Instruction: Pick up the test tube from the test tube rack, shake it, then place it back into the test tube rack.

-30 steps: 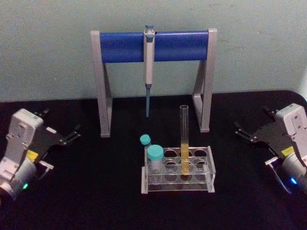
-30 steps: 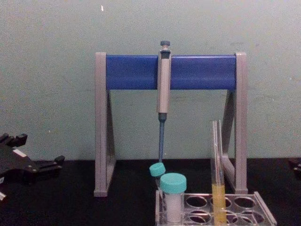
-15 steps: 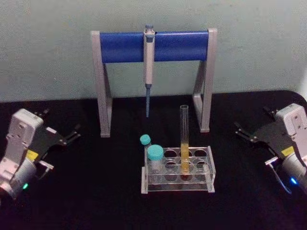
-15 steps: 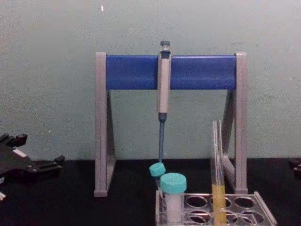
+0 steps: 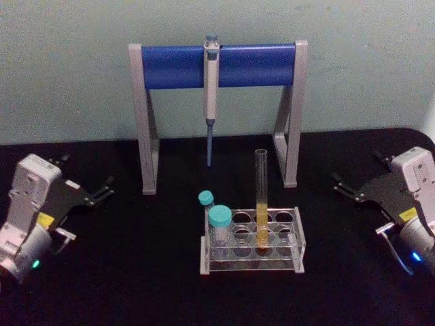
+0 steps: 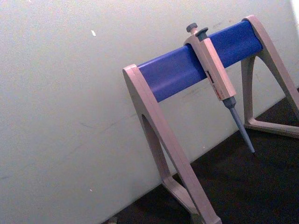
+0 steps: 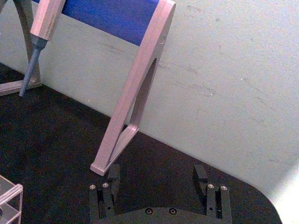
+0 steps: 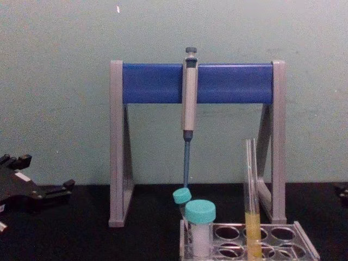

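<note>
Two vials (image 5: 220,220) share the test tube rack (image 5: 284,262) with the test tube (image 5: 262,182); left claw (image 5: 84,174), right claw (image 5: 359,171) spread at worktop (image 5: 136,272) edges.

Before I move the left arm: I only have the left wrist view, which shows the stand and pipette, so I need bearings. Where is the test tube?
Observer: The test tube stands upright in the test tube rack, in front of the stand.
Operator: Anything beside it?
Observer: A teal-capped vial sits at the rack's left end, with a second vial behind it. The tube is to their right.
Operator: Where are the arms?
Observer: The left end effector is open, off to the rack's left. The right end effector is open on the other side. Both are apart from the rack.
</note>
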Robot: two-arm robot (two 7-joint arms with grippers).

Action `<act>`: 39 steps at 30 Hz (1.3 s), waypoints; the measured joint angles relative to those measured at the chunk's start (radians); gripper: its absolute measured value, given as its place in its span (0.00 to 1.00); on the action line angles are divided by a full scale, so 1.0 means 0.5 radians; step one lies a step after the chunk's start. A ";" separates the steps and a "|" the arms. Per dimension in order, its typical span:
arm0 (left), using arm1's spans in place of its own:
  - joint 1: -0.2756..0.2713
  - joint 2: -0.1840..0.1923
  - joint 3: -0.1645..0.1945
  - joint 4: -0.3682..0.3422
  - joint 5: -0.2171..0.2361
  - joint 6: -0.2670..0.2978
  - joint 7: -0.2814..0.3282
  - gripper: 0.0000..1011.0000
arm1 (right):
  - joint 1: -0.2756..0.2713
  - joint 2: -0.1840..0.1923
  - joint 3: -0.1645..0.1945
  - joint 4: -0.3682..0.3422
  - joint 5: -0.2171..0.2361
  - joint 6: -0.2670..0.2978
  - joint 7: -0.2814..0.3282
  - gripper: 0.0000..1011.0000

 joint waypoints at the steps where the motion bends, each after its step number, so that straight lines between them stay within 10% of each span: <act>1: 0.000 0.000 0.000 0.000 0.000 0.000 0.000 1.00 | -0.005 -0.003 0.008 -0.005 -0.004 0.002 0.007 0.99; 20: 0.000 0.000 0.000 0.000 0.000 0.000 0.000 1.00 | -0.240 0.049 0.141 -0.347 0.126 0.122 0.196 0.99; 39: 0.000 0.000 0.000 0.000 0.000 0.000 0.000 1.00 | -0.215 0.024 0.153 -0.435 0.433 0.297 0.775 0.99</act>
